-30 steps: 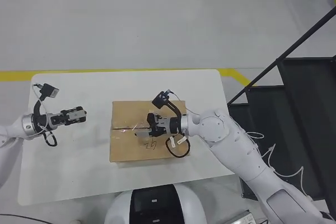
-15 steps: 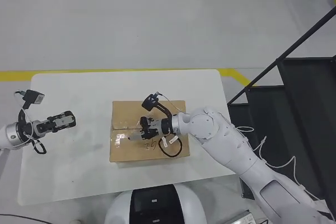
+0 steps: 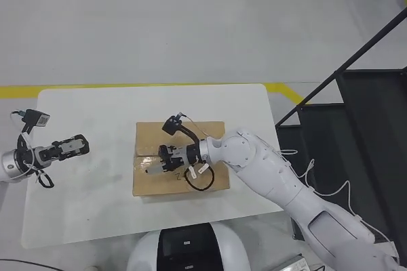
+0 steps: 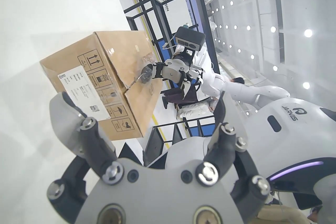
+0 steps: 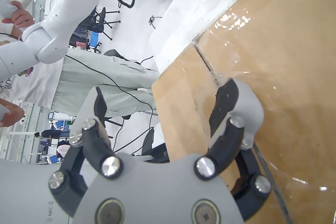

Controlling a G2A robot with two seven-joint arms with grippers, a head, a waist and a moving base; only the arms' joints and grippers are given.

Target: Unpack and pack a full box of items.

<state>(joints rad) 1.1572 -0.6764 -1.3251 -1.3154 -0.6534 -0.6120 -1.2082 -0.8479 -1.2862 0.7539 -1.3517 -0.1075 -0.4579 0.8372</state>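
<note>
1. one taped cardboard box (image 3: pixel 152 139) sits mid-table (image 3: pixel 95 210), flaps shut.
2. the right gripper (image 3: pixel 154 167), fingers spread, has slid along the tape seam (image 5: pixel 210 70) toward the box's end; the slitting looks nearly done.
3. the left gripper (image 3: pixel 78 144), also spread, has drawn back toward the table's edge.
4. the contents are hidden, and it is unclear whether the tape has parted.

The cardboard box (image 3: pixel 149 135) is plain tan, with glossy clear tape (image 5: pixel 231 33) over its top seam. One side carries a white label (image 4: pixel 81 89) printed in black and black handling symbols (image 4: pixel 110 94). The tabletop (image 3: pixel 88 203) is white. The left end effector (image 4: pixel 143 104) and right end effector (image 5: pixel 164 93) are pale grey with black links. A yellow stripe (image 3: pixel 88 88) crosses the grey floor (image 3: pixel 190 40).
</note>
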